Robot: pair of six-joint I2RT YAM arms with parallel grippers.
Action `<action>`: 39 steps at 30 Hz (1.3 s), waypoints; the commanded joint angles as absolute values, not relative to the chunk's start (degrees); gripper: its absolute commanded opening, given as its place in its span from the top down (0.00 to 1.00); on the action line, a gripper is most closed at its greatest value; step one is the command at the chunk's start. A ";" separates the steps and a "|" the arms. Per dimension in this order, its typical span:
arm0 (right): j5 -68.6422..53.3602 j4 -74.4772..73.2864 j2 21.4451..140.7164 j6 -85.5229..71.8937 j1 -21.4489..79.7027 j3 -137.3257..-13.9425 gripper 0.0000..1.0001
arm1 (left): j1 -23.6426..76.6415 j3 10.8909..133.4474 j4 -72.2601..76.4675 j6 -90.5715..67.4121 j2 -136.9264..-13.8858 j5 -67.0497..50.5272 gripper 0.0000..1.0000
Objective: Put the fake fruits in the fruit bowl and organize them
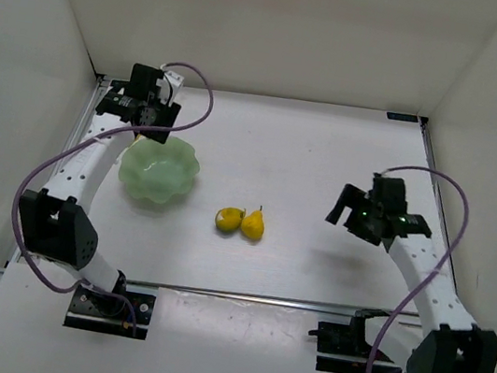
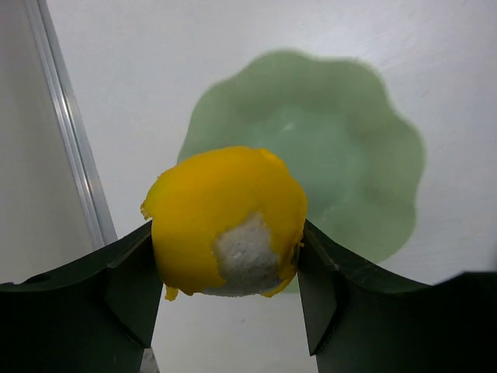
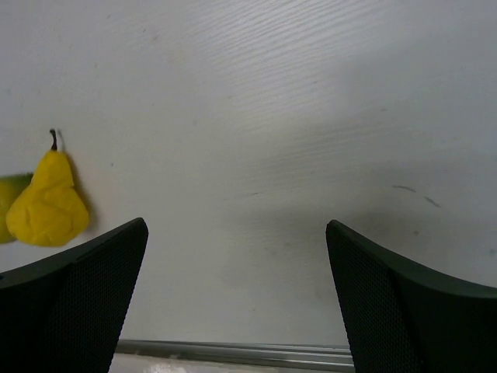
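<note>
My left gripper (image 2: 227,256) is shut on the peeled yellow fruit (image 2: 225,221), which shows a patch of white flesh, and holds it in the air above the far left rim of the pale green scalloped fruit bowl (image 2: 349,155). In the top view the left gripper (image 1: 149,120) hangs over the bowl's (image 1: 158,170) far left edge and hides the fruit. The yellow pear (image 1: 253,224) with a dark stem and the round yellow-green fruit (image 1: 228,219) lie touching on the table right of the bowl. My right gripper (image 1: 350,212) is open and empty, right of the pear (image 3: 46,203).
White walls enclose the table on the left, back and right. A metal rail (image 2: 74,148) runs along the table's left edge close to the bowl. Another rail (image 3: 233,351) runs along the near edge under the right gripper.
</note>
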State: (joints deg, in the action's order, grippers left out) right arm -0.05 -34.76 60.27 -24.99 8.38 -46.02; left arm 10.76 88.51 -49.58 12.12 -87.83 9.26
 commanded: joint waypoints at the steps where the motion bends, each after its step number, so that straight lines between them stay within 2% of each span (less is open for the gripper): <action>1: 0.26 -31.73 66.68 -24.88 18.06 -49.91 0.01 | 9.06 81.22 -51.59 12.13 -90.35 12.83 0.55; 4: -0.26 -30.42 72.50 -21.46 25.82 -54.91 0.01 | 6.77 76.65 -50.98 11.52 -91.57 14.06 0.46; 6: -0.26 -30.41 76.35 -19.00 30.47 -57.47 0.01 | 5.72 75.33 -50.27 10.99 -93.16 15.80 0.36; 7: -0.26 -30.93 77.59 -18.46 31.80 -59.74 0.01 | 4.93 75.32 -50.27 10.12 -93.77 16.86 0.19; 9: 0.26 -31.55 80.66 -18.46 34.70 -61.69 0.01 | 4.31 75.32 -49.75 8.88 -94.31 19.15 0.00; 14: -0.96 -31.55 84.02 -18.46 37.52 -63.45 0.01 | 5.62 78.31 -49.13 8.17 -90.02 21.70 0.00; 17: -0.97 -31.55 85.42 -18.46 39.55 -63.98 0.01 | 9.66 80.24 -48.52 9.66 -86.33 21.19 0.00; 23: -0.26 -30.33 84.02 -22.32 36.75 -62.50 0.01 | 23.18 78.67 -49.04 16.78 -83.23 6.95 0.00; 29: 1.66 -31.02 80.86 -25.92 30.15 -60.47 0.01 | 37.68 76.20 -52.11 20.65 -89.29 -2.87 0.00; 39: 6.68 -33.93 76.12 -28.30 25.93 -55.64 0.01 | 43.95 82.70 -52.65 22.94 -104.84 -7.73 0.00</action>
